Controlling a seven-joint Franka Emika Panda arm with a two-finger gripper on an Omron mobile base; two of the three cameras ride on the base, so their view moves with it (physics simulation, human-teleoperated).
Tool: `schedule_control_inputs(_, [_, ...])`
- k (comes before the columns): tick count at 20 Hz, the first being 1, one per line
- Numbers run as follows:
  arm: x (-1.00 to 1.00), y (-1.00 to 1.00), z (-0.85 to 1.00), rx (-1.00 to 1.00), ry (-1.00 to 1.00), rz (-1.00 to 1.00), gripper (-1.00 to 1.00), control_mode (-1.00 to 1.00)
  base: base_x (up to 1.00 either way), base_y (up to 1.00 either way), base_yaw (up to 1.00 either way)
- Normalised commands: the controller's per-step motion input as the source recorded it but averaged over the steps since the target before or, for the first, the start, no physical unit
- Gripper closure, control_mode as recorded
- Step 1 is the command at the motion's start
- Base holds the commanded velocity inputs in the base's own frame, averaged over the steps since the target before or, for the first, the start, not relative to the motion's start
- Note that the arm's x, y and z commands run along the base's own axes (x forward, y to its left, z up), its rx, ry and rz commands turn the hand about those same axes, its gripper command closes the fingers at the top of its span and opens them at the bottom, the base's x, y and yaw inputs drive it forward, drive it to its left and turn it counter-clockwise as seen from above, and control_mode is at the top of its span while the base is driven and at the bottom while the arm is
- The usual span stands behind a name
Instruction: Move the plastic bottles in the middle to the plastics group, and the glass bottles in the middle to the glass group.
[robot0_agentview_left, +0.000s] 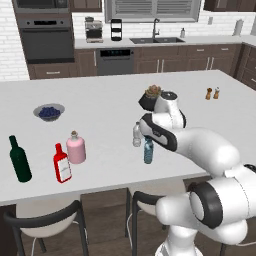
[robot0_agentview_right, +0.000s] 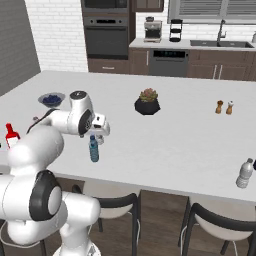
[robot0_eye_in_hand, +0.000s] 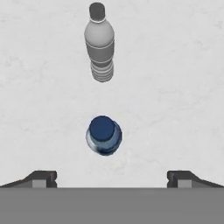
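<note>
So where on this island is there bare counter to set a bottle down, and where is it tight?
Bare: the wide stretch between the potted plant and the shakers, and the near edge toward the lone bottle. Tight: the near-left corner around the green bottle, red bottle and pink bottle.

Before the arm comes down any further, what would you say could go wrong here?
The open gripper hangs above the blue bottle, which sits slightly off-centre between the fingertips, so a straight descent might tip it. The clear bottle stands close behind and could get knocked. Both bottles are slim and upright, so either could topple.
</note>
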Motion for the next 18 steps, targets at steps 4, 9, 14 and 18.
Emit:
schedule_control_inputs(4, [0.00, 0.06, -0.32, 0.00, 0.00, 0.04, -1.00, -1.00, 0.00, 0.00, 0.00])
schedule_control_inputs(9, [0.00, 0.11, -0.36, 0.00, 0.00, 0.02, -1.00, -1.00, 0.00, 0.00, 0.00])
schedule_control_inputs(14, [0.16, 0.01, -0.06, 0.00, 0.00, 0.00, -1.00, -1.00, 0.00, 0.00, 0.00])
schedule_control_inputs(18, [0.14, 0.00, -0.04, 0.00, 0.00, 0.00, -1.00, -1.00, 0.00, 0.00, 0.00])
